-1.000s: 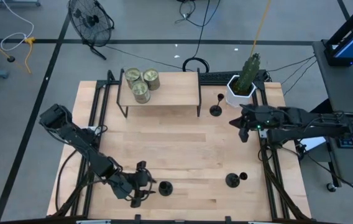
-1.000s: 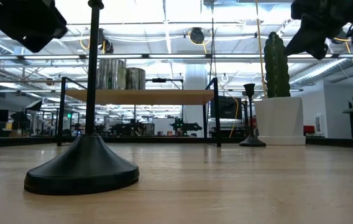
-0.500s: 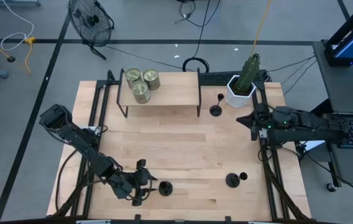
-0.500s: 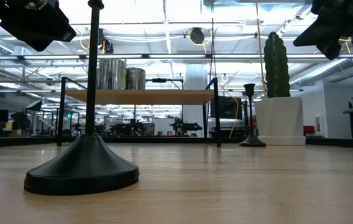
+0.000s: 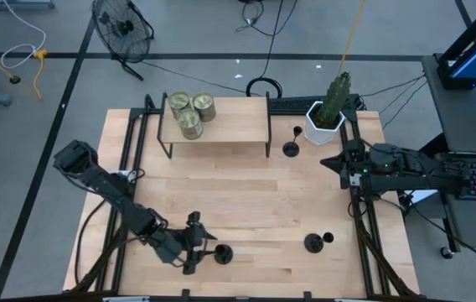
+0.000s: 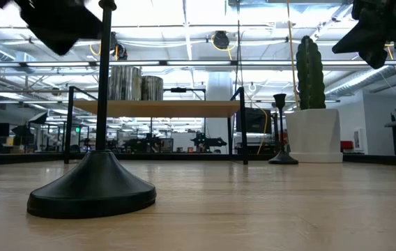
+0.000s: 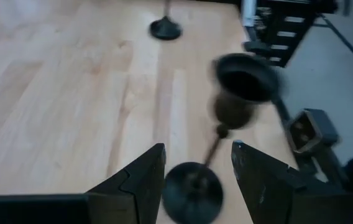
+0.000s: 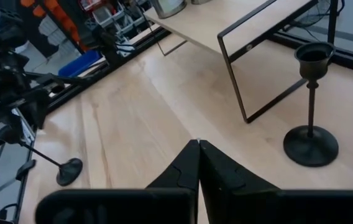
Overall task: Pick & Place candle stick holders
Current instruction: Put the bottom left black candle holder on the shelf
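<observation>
The wooden table (image 5: 246, 201) fills the middle of the high view, with a small shelf (image 5: 217, 126) standing at its upper centre and three metal cans (image 5: 191, 111) grouped on the shelf's left part. A white pot with a cactus (image 5: 328, 113) sits at the table's upper right. The left arm reaches down along the lower left of the frame, and compared with a second ago its left gripper (image 5: 198, 249) has edged to the right, closer to the candle stick holder (image 5: 222, 253) at the lower centre; its fingers stand partly open just short of that holder's stem without pinching it, as the left wrist view shows, where the holder (image 7: 226, 124) rises beyond the two dark fingers (image 7: 140, 177). In the low view this same holder (image 6: 97, 178) looms at the left of the frame, upright on the table, unmoved from the earlier frames. The right arm lies at the right edge of the table; it has drawn back to the right since a second ago and its right gripper (image 5: 337, 161) now sits below the pot, fingers pressed together and empty. A second holder (image 5: 292, 144) stands just left of the pot, upright, and a third (image 5: 315, 242) stands at the lower right of the table; neither has shifted.
</observation>
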`<action>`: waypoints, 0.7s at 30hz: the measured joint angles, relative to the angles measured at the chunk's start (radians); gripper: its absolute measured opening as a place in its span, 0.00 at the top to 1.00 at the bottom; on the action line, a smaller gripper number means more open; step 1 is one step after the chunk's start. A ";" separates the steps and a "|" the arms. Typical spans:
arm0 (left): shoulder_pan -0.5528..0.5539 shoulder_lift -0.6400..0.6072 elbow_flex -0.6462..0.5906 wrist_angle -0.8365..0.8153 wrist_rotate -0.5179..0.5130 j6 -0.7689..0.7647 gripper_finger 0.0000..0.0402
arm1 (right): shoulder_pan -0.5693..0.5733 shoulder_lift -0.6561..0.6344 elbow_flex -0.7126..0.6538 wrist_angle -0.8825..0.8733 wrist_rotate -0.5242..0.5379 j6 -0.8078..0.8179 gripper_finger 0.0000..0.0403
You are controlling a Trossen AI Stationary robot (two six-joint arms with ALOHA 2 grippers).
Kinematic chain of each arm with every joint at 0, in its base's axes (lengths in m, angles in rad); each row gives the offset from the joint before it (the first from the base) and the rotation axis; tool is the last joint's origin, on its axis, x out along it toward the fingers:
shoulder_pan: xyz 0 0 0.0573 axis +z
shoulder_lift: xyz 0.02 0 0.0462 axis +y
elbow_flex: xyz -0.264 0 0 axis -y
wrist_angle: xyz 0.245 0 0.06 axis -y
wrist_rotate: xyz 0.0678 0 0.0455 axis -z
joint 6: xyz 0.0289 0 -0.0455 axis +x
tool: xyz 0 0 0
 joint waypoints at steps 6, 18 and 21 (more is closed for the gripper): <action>0.033 0.000 0.000 -0.011 0.060 -0.017 0.52 | 0.000 0.000 0.000 0.001 -0.004 0.011 1.00; 0.036 0.000 0.000 -0.007 0.082 -0.033 0.52 | 0.000 0.000 0.000 0.001 -0.004 0.011 1.00; 0.036 0.000 0.000 -0.007 0.076 -0.053 0.52 | 0.000 0.000 0.000 0.002 -0.004 0.011 1.00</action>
